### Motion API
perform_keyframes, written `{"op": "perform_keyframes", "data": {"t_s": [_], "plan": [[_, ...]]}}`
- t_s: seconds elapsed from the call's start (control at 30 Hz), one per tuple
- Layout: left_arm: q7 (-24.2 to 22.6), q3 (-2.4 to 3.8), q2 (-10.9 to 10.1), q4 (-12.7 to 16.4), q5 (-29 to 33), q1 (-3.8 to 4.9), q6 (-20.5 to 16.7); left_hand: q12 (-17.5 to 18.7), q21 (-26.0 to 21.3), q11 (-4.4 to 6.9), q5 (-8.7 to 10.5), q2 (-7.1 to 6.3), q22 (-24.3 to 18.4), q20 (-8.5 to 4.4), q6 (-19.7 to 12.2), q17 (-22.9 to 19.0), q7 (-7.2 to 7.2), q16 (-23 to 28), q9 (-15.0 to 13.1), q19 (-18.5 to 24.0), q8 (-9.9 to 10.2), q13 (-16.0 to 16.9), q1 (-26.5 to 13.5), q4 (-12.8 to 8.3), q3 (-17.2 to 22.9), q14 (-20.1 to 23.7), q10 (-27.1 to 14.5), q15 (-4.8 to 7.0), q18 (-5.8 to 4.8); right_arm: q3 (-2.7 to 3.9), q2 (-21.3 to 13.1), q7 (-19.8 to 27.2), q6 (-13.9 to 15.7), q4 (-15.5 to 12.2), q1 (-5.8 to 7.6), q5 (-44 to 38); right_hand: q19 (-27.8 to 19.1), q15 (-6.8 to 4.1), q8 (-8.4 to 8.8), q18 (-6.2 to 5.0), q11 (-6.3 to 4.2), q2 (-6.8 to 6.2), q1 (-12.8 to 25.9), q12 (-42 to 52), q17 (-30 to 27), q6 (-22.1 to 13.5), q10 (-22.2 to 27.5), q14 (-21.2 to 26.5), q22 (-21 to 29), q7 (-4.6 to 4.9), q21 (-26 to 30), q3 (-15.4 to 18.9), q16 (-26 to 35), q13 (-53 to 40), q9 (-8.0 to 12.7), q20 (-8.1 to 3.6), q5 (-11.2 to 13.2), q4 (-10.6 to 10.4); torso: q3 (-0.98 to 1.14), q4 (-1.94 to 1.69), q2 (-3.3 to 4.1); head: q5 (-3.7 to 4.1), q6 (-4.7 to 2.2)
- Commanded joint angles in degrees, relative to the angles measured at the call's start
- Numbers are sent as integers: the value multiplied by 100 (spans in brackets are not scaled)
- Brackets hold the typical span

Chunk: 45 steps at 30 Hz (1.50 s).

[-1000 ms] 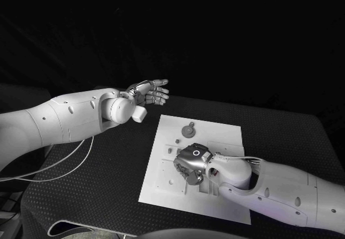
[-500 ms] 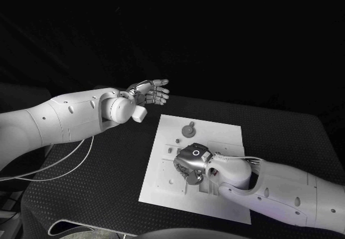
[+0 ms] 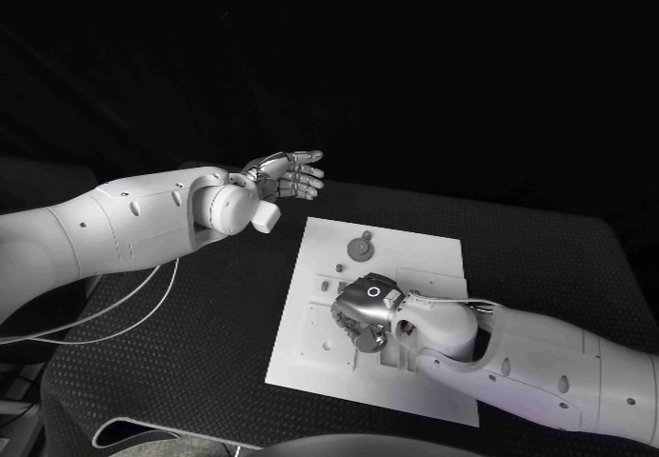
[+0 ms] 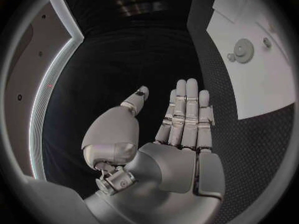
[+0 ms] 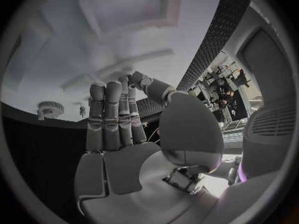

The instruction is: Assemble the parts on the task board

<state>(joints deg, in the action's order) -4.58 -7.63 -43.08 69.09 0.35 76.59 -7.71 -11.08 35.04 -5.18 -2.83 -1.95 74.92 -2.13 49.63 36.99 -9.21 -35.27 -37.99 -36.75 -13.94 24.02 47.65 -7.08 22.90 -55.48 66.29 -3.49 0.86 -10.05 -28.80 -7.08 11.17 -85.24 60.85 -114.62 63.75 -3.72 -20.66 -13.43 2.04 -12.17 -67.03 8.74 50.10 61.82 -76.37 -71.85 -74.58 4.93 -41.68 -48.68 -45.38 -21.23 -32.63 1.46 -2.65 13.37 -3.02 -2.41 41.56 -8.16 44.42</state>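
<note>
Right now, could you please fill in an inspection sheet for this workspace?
Surface: black table, dotted texture.
Job's things: white board in the middle; round part near its far end; small parts beside the right robot hand.
Clutter: nothing seen.
Robot hands: left robot hand raised beyond the board's far left corner, fingers straight, holding nothing; right robot hand down over the board's middle, whether it holds a part cannot be told.
Cables: white cables hang under the left arm.
Surroundings: dark behind the table, a lit area with equipment on the robot's side.
</note>
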Motion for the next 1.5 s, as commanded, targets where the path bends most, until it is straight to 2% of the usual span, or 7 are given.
{"op": "perform_keyframes", "data": {"t_s": [0.03, 0.57, 0.67, 1.03, 1.2, 1.37, 1.5], "plan": [[-34, 4, 6, 23, -54, 6, 99, -31, -28, 0, -7, 16, 80, -14, 32, 5, -11, 4, 6, -28, 17, 4, 10, -13, -11, 4, -32, 7, 48, -14, 14, -9, -175, 30, -25, -73, 10, -33, -19, -157, -5, -13, -58, 13, -6, 51, -34, -2, -5, 2, -29, -29, 2, 4, 7, -24, -13, -11, -2, -7, -1, 8, 14], [-4, 3, -10, 33, -53, 6, 119, -40, -34, -1, -6, 23, 79, -11, 34, 5, -13, 5, 9, -29, 19, 5, -9, 7, -19, 4, -37, 6, 47, -41, 26, 73, -55, 155, -26, 191, -205, 76, 131, -148, 109, -236, 40, -168, -57, -128, 180, 189, 44, 82, 106, -184, 139, 100, 61, 71, -12, -101, 0, 9, -3, -3, 22], [1, 2, -14, 36, -53, 6, 124, -41, -35, -1, -6, 23, 79, -11, 34, 5, -13, 5, 10, -29, 20, 5, -11, 8, -20, 4, -37, 6, 47, -41, -11, 52, -50, 130, -25, 229, -309, 155, 263, -140, 198, -430, 142, -303, -75, -338, 392, 275, 52, 171, 157, -137, 189, 177, 124, 117, -11, -130, 3, 7, -4, -1, 18], [26, -3, -21, 22, -51, 6, 142, -48, -43, -2, -4, 11, 77, -11, 31, 4, -15, 8, 14, -30, 25, 5, -47, 40, -36, 7, -45, 4, 47, -42, -140, -57, 207, 50, -23, 322, -597, 362, 549, -144, 418, -500, 461, -501, -92, -844, 969, 535, 79, 407, 308, 345, 270, 428, 282, 255, -15, 36, 11, 14, -5, 23, -4], [26, -4, -23, 12, -51, 5, 158, -50, -45, -3, -4, 5, 77, -11, 30, 4, -15, 9, 15, -30, 25, 5, -51, 44, -39, 8, -47, 4, 47, -36, -308, -65, 709, -118, -21, 526, -591, 367, 560, -155, 424, -504, 464, -495, -83, -876, 996, 532, 79, 419, 307, 358, 255, 450, 289, 263, -15, 54, 12, 11, -2, 39, -25], [20, -6, -38, 1, -51, 5, 140, -51, -46, -3, -4, 3, 77, -11, 30, 4, -15, 9, 15, -30, 26, 4, -53, 47, -40, 9, -49, 4, 48, 261, -596, 67, 1225, -301, 12, 956, -526, 354, 556, -157, 412, -505, 423, -467, -64, -895, 978, 488, 81, 423, 284, 278, 212, 474, 291, 251, -16, 20, 14, 10, -2, 70, -78], [14, -7, -43, -7, -51, 5, 135, -51, -47, -3, -4, -1, 78, -11, 27, 4, -16, 10, 16, -30, 28, 4, -53, 48, -41, 10, -52, 4, 48, 536, -893, 186, 1095, -439, 145, 1480, -521, 356, 568, -157, 416, -508, 433, -467, -56, -943, 991, 486, 72, 438, 274, 334, 197, 500, 299, 244, -14, 87, 3, 9, -7, 127, -134]]}}
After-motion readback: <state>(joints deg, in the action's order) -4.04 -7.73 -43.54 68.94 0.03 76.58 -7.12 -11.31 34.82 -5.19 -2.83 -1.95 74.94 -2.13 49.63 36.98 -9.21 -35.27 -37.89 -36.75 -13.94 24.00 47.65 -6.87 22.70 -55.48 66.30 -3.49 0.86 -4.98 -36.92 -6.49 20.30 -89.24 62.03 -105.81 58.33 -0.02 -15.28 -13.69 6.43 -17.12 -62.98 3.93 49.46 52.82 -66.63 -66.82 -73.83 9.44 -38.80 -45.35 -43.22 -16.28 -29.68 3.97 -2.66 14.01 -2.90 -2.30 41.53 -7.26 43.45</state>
